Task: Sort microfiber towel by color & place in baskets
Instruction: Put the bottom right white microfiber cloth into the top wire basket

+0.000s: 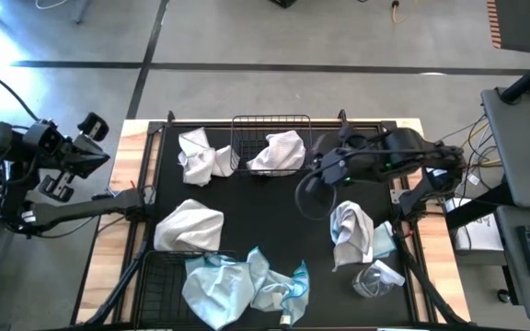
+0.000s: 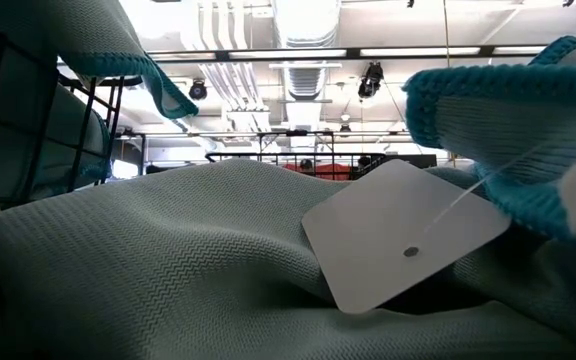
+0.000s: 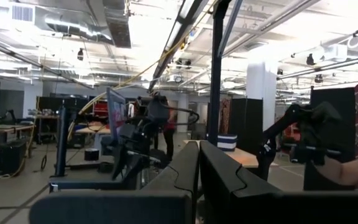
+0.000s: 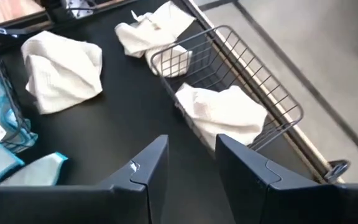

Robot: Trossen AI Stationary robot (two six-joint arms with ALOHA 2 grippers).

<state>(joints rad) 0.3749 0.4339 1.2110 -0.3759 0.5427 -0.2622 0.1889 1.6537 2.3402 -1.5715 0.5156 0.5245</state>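
Note:
A black wire basket [image 1: 258,127] stands at the table's far edge. A white towel [image 1: 279,152] lies in it, draped over its near wall [image 4: 194,124]. Two more white towels [image 1: 201,156] [image 1: 189,225] lie on the black mat. Light blue towels [image 1: 237,285] spill from a second basket [image 1: 159,276] at the near left. Another pale towel [image 1: 352,230] lies at the right. My right gripper [image 4: 191,155] hovers open above the mat, just right of the far basket, nothing between its fingers. My left gripper [image 3: 197,168] is shut, raised beyond the table's left edge.
A crumpled clear plastic wrapper [image 1: 375,280] lies at the near right of the mat. In the low view a blue towel with a white tag [image 2: 398,235] blocks about the lower half. Bare black mat [image 1: 265,207] lies in the middle between the towels.

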